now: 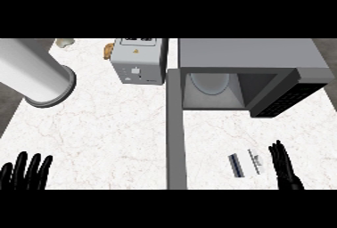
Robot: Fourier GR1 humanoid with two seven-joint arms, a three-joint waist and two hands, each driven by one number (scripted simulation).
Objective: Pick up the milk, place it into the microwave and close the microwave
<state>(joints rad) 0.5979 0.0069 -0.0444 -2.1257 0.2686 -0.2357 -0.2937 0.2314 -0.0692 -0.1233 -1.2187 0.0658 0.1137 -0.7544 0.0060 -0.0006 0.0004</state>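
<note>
One microwave (253, 67) is sitting on the counter (112, 129), its single door (175, 129) hanging open. One toaster (137, 61) is standing beside it, one white cylinder (33, 73) is resting at the left, one milk carton (245, 163) is lying flat, and two hands are showing.

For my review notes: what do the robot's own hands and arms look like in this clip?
Only the hands show; no forearm is visible here. The left robot hand is plain black, with slim, rounded fingers. The right robot hand is the same black, seen more edge-on, so it looks narrower. Neither shows markings, cables or sleeves.
</note>
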